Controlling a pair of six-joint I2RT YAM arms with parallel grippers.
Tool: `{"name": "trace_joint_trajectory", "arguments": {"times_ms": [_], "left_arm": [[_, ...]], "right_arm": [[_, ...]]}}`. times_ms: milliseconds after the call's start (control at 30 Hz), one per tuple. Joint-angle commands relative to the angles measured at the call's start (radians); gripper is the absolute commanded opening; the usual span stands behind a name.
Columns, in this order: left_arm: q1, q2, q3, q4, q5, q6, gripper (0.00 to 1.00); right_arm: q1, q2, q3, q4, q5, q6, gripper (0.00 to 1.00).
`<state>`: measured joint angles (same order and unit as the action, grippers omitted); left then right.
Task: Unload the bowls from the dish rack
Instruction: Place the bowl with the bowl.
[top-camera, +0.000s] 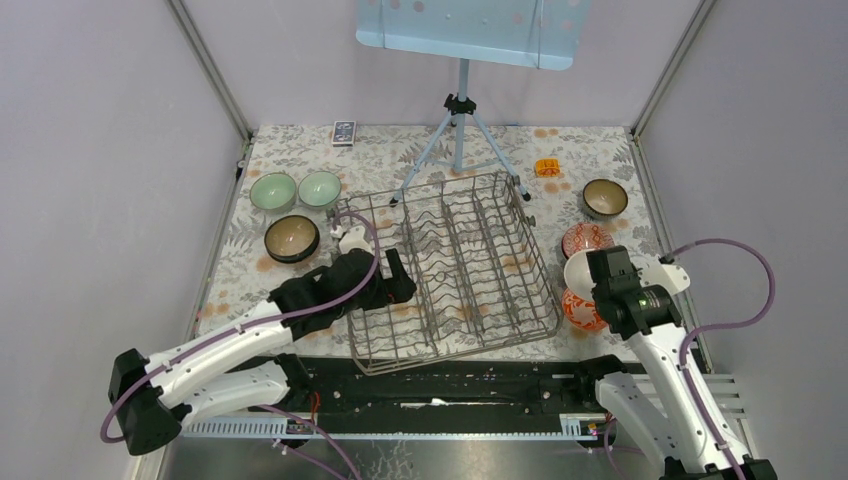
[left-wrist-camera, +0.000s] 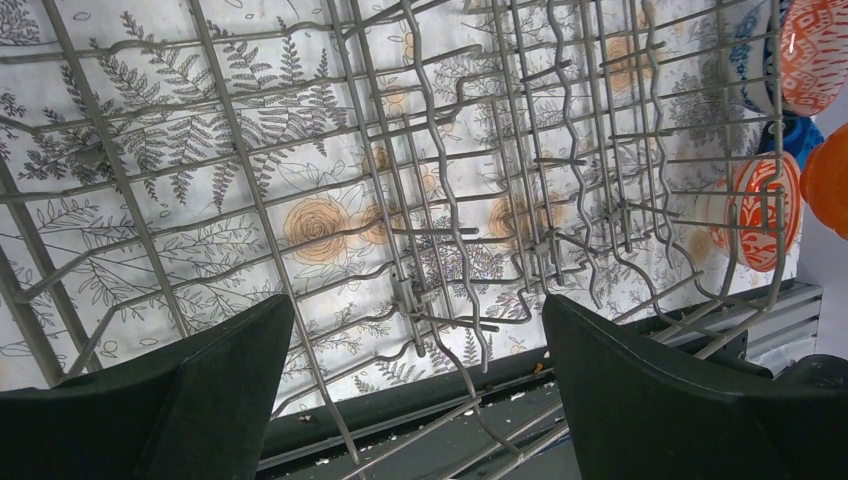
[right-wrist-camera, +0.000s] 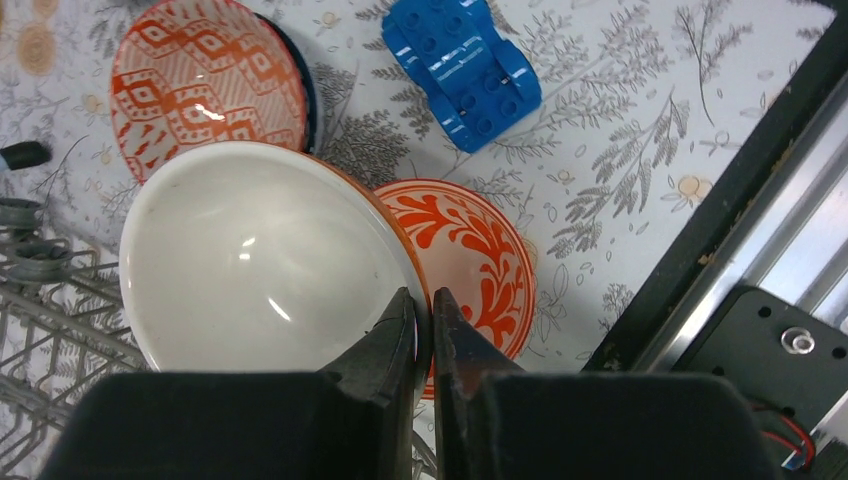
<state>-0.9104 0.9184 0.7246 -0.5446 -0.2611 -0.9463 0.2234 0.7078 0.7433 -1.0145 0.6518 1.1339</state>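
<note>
The right gripper (right-wrist-camera: 424, 300) pinches the rim of an orange bowl (right-wrist-camera: 250, 250) with a white inside, just right of the dish rack (top-camera: 455, 265), partly covering two red-patterned bowls (right-wrist-camera: 205, 80); the left gripper (left-wrist-camera: 417, 305), fingers spread, hovers over the rack's near-left part; pale green bowls (top-camera: 273, 191) and a brown bowl (top-camera: 292, 238) sit left of the rack.

bowl (right-wrist-camera: 250, 260): white inside, orange outside | dish rack (top-camera: 452, 262): grey wire

Over the dish rack (left-wrist-camera: 447, 200) hangs the left end effector (left-wrist-camera: 415, 310), jaws apart — red-patterned bowls (left-wrist-camera: 765, 210) beyond.
</note>
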Motion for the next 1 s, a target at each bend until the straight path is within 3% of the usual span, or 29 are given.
{"name": "trace_joint_trajectory", "arguments": {"times_ms": [0,433,967], "left_arm": [[0.005,0.030,-0.008,0.069,0.027,-0.028,0.99],[0.005,0.088,-0.014,0.081,0.044,-0.053,0.99],[0.005,0.118,-0.017,0.079,0.041,-0.061,0.99]], "right_arm": [[-0.006,-0.022,-0.030,-0.054,0.030,0.194,0.00],[-0.006,-0.115,-0.171,-0.007,-0.002,0.248,0.00],[-0.006,-0.091,-0.242,0.064,-0.023,0.251,0.00]]}}
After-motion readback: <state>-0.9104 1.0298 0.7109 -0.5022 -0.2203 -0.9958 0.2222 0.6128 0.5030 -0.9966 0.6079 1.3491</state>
